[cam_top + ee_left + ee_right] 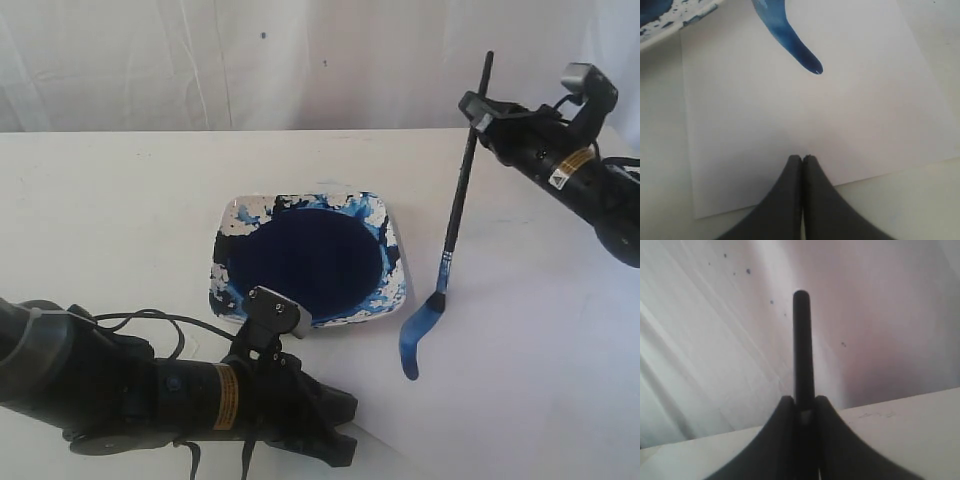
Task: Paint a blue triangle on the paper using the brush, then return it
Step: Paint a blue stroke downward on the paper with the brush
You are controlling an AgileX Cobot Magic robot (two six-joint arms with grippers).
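My right gripper [481, 112] is shut on the upper part of the brush's [461, 195] black handle and holds it nearly upright. The bristle tip [437, 300] rests on the paper [510, 370], to the right of the dish. The only blue mark on the sheet is a single curved stroke [413, 338], also seen in the left wrist view as a stroke [792, 44]. The right wrist view shows the handle [801, 340] clamped in the right gripper [802, 404]. My left gripper [802, 159] is shut and empty, low over the paper's [790, 125] near edge.
A square white dish [395, 235] smeared with blue holds a dark navy pool of paint [305, 258] at the table's middle. Its rim [675, 29] shows in the left wrist view. The left arm [150, 390] lies along the front left. A white curtain hangs behind.
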